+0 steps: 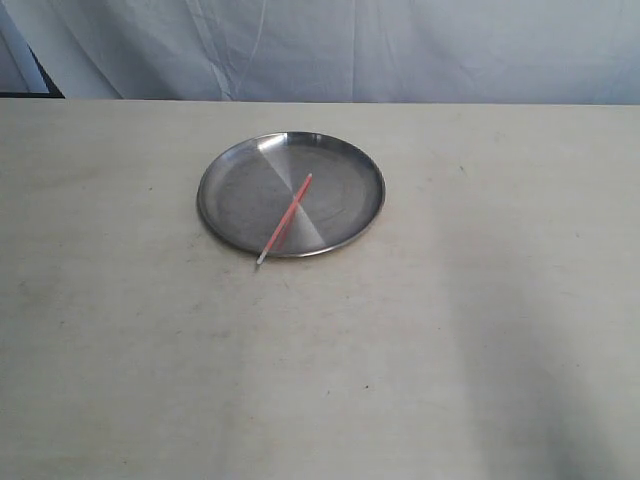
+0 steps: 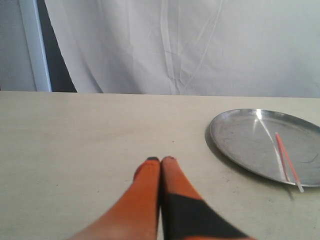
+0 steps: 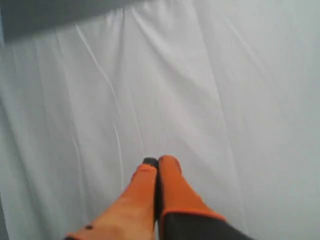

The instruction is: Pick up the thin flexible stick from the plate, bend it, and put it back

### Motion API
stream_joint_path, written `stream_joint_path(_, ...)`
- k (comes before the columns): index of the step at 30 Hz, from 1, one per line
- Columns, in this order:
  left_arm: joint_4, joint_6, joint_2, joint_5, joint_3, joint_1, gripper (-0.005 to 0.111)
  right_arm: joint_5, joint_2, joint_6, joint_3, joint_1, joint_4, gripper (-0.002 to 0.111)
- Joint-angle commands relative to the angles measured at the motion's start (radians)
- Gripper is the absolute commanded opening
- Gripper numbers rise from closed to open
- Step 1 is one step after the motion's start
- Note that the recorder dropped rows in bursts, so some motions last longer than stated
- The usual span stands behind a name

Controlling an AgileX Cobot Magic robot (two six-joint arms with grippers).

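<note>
The thin flexible stick lies slantwise on the plate, whitish near tip poking just over the rim toward the desk. It looks featherlight, springy, slick on that metal, so the overhanging end seems the easiest hold. Left claw is pinched closed and empty, off beside the plate. Right claw is closed too, facing white cloth. Nothing blocks the approach.

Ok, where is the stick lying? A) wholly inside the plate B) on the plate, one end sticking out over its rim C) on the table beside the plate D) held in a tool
B: the thin flexible stick lies across the plate, its whitish end past the rim on the exterior camera's side.
</note>
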State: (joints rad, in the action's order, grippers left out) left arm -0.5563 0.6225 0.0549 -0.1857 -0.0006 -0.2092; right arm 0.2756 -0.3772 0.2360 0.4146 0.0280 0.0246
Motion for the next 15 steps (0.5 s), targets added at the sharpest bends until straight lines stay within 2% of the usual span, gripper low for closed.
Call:
stream_joint_path(1, -0.007, 0.001, -0.008, 0.004, 0.001, -0.003, 0.0, -0.466, -0.39, -0.047, 0.26, 0.004, 0.082, -0.001)
stream_joint_path(3, -0.007, 0.001, -0.008, 0.004, 0.001, -0.003, 0.0, -0.638, -0.598, -0.102, 0.41, 0.04, 0.067, -0.001)
stream_joint_path(11, -0.007, 0.001, -0.008, 0.004, 0.001, -0.003, 0.0, -1.015, -1.317, -0.138, 0.973, 0.291, -0.059, -0.001)
stream_joint_path(15, -0.007, 0.001, -0.008, 0.004, 0.001, -0.003, 0.0, -1.169, -1.597, -0.136, 1.221, 0.372, -0.179, -0.001)
